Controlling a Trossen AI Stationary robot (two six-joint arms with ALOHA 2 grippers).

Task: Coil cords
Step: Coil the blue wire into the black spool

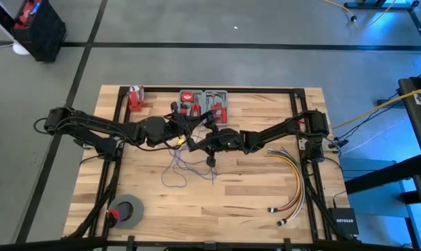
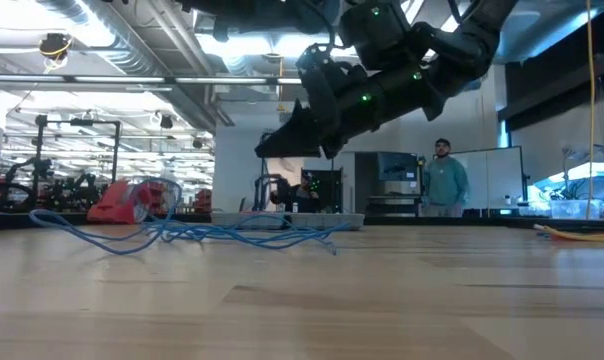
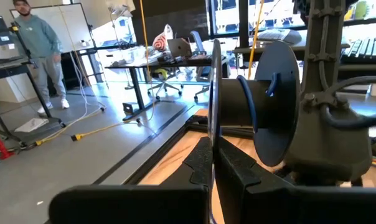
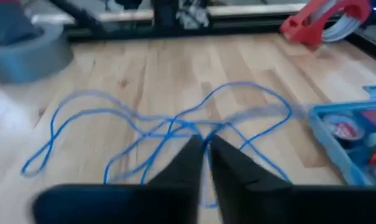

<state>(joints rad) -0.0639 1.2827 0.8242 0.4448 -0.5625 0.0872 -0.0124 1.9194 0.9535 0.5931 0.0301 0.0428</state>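
Mid-table | right gripper (image 4: 205, 152) jaws nearly shut above blue cords (image 4: 169, 121) | left gripper (image 3: 211, 163) jaws pressed together

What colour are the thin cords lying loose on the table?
Blue; the cords show best in the right wrist view, looped across the wooden table.

Both arms meet above the cords (image 1: 179, 167).

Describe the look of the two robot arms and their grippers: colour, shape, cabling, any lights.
Both arms are dark, near-black, built of jointed segments with rounded housings; the left arm and right arm match. Thin black cables loop along the links. In the low view small green lights glow on one wrist housing. The left gripper and right gripper each end in two dark, wedge-shaped fingers tapering to narrow tips.
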